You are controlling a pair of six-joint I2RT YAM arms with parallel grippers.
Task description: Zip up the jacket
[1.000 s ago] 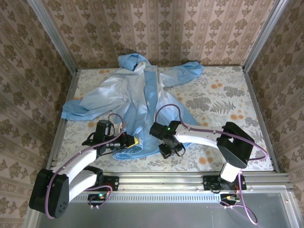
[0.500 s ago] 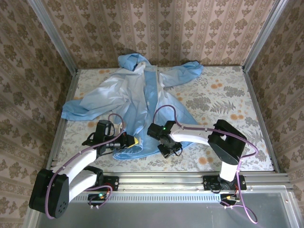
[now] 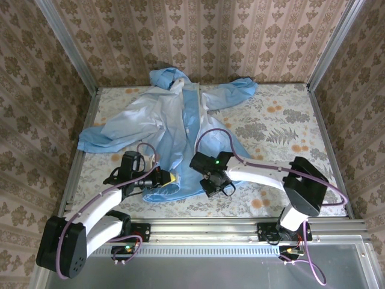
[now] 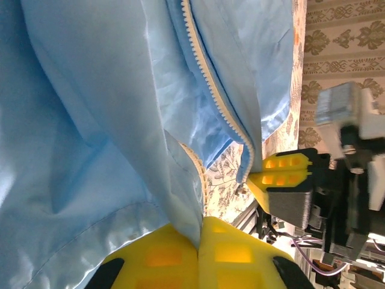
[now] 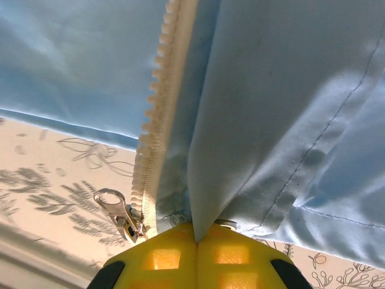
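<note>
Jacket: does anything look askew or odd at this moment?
Nothing damaged. The jacket lies rumpled and open, its zipper rows apart at the hem, where the left end effector and right end effector each pinch fabric.

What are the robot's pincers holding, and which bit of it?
Both pinch the jacket at its bottom hem: the left pincer one front edge, the right pincer the other, beside the zipper pull.
</note>
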